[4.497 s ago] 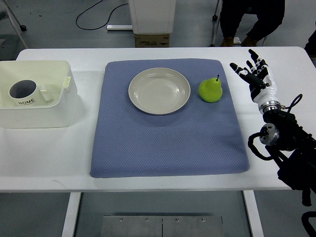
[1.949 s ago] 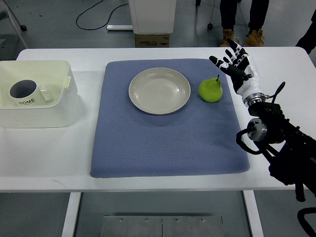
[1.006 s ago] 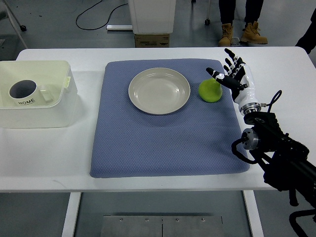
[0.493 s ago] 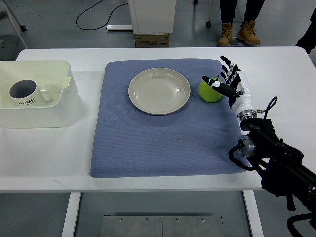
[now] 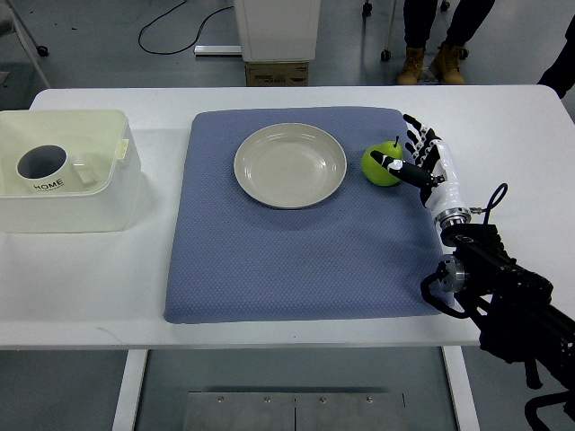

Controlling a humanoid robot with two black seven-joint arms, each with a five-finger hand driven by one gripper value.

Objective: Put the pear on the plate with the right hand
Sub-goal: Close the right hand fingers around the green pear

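**benchlurker:** so where's your hand at right now? got the fruit?

**me:** Nope, no grip. My right hand (image 5: 420, 162) is right up against the right side of the pear (image 5: 382, 166), fingers (image 5: 415, 135) spread and loose, thumb lying across the front of it. Looks like the thumb touches the skin, but nothing is wrapped around it, so I'd call the hand released and holding nothing.

**benchlurker:** and the pear itself?

**me:** Sitting on the blue mat (image 5: 305, 224), near its right edge, stem up, just beside the plate (image 5: 290, 165) but not touching it. Plate's bare, toward the far side of the mat.

**benchlurker:** anything else on the table?

**me:** White table (image 5: 90, 278), with a pale plastic bin (image 5: 81, 193) off at the left end and a mug (image 5: 43, 169) inside it with "HOME" printed on it. My forearm comes in from the lower right, black and cabled. Somebody's boots (image 5: 431, 65) are on the floor past the far edge.
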